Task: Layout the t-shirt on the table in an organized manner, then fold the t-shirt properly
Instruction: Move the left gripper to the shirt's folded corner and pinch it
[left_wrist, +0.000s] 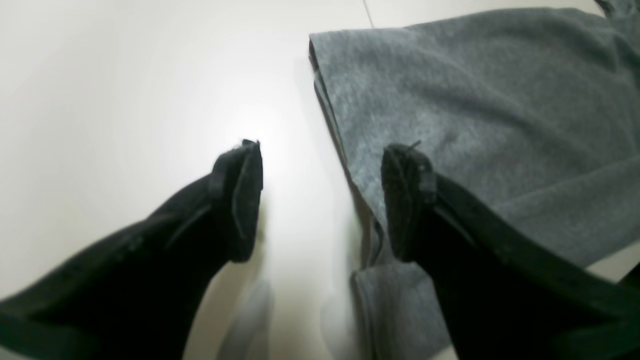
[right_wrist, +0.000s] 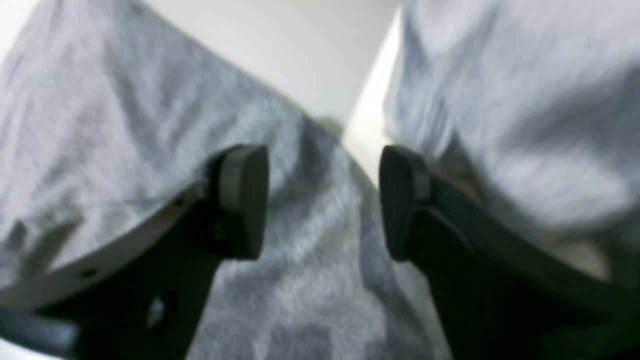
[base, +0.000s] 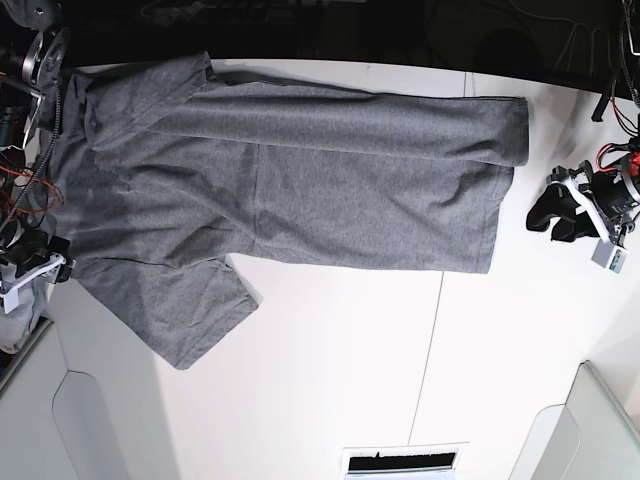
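One soft heather-grey t-shirt (base: 300, 190) spread on smooth table (base: 330, 360).

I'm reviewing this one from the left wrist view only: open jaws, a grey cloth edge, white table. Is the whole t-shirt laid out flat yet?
Observer: Not quite. In the base view the t-shirt is spread across the table, but one long side is folded over onto the body.
Operator: Are the sleeves out?
Observer: One sleeve lies spread flat to the side. I cannot make out the other one in the folded-over part.
Operator: And the right gripper?
Observer: The right gripper is open just over grey fabric at the shirt's sleeve end, with nothing pinched between its fingers.
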